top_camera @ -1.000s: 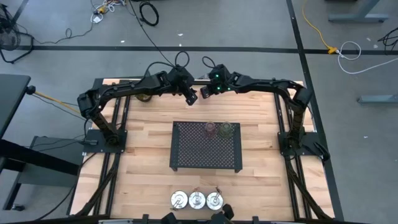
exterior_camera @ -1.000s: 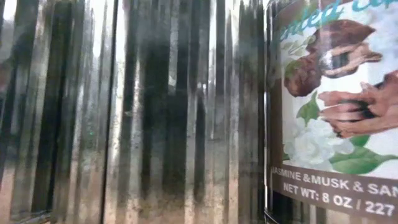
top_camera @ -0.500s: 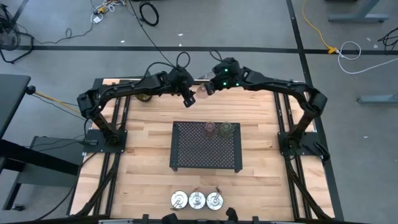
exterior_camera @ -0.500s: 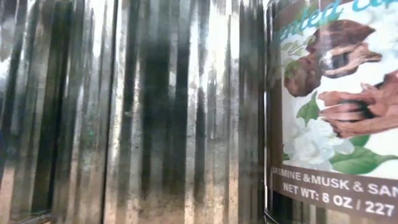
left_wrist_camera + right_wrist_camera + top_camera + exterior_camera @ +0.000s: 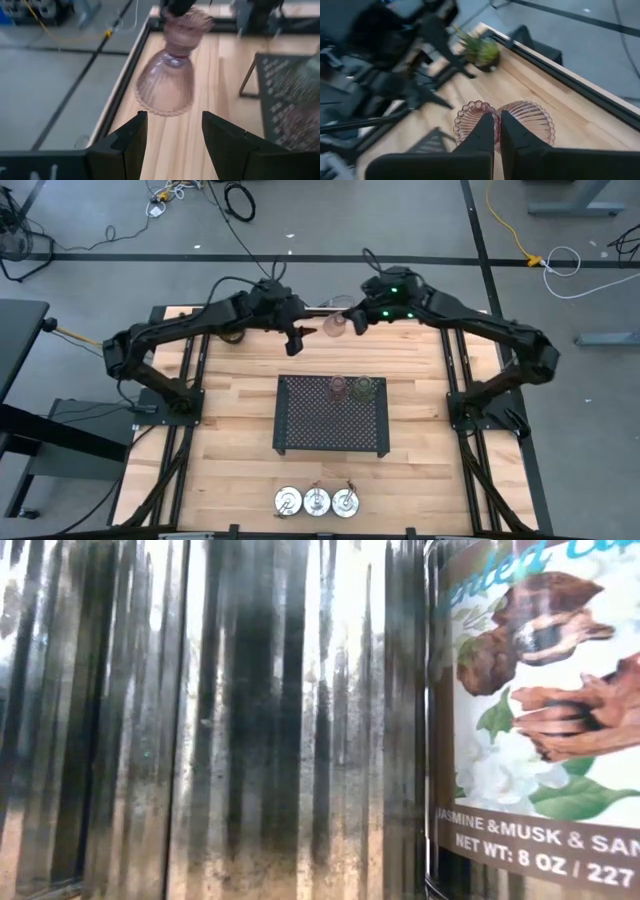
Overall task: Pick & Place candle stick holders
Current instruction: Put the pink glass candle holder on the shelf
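Observation:
My right gripper (image 5: 352,321) is shut on a pink glass candle stick holder (image 5: 336,326), held in the air over the table's far edge. In the left wrist view the holder (image 5: 167,80) hangs tilted, its wide ribbed foot toward my left gripper (image 5: 172,135). That gripper is open, and its fingers stand just short of the foot without touching it. Another pink holder (image 5: 339,387) and a green one (image 5: 364,388) stand on the black perforated tray (image 5: 330,430). Three silver dish holders (image 5: 317,501) rest by the near edge. My right gripper has the pink holder by its ruffled top end (image 5: 471,119), next to the narrow neck. Its two fingers (image 5: 482,132) are closed together there. Whether one finger is inside the cup is hidden by the fingers themselves. The holder is lifted clear, tilted, with its wide foot (image 5: 162,97) hanging lowest.
A small potted plant (image 5: 480,50) stands at the far left corner, mostly under my left arm in the high view. The tray takes up the table's middle. Bare wood (image 5: 230,440) lies to its left and right. A candle jar's label (image 5: 540,700) and a ribbed shiny surface fill the low view.
My right gripper has risen and drawn toward the table's right, lifting the pink holder clear of the far edge; it stayed shut. My left gripper has risen too and rolled, staying open beside the holder.

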